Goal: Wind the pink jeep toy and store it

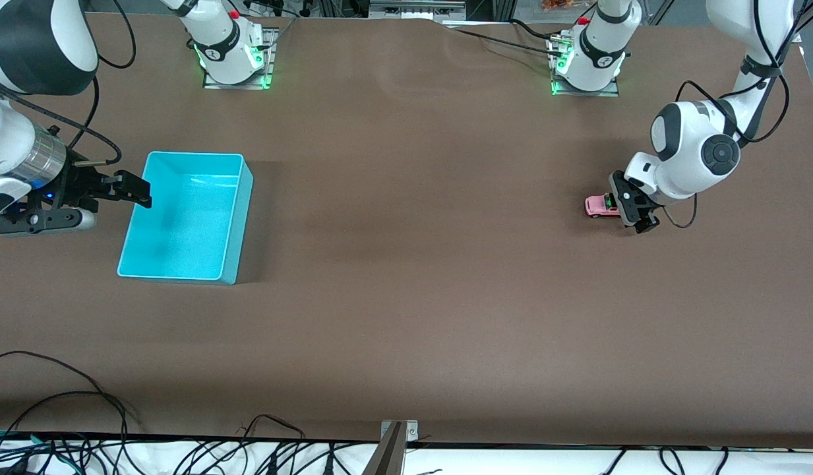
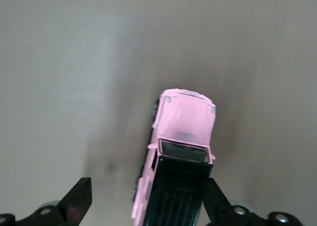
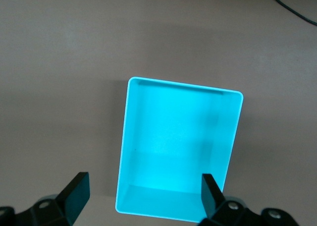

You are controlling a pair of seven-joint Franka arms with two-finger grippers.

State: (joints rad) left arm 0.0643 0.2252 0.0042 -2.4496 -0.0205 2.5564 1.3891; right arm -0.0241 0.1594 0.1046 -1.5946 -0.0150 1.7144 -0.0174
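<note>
The pink jeep toy stands on the brown table toward the left arm's end, its black roof and pink hood in the lower middle of the left wrist view. My left gripper is down over its rear, open. The jeep sits between the jaws, one finger close against the roof's side and the other finger well apart. My right gripper hangs open over the end wall of the turquoise bin, which holds nothing.
Both arm bases stand along the table edge farthest from the front camera. Black cables trail along the nearest edge, beside a small metal bracket. Bare brown tabletop lies between bin and jeep.
</note>
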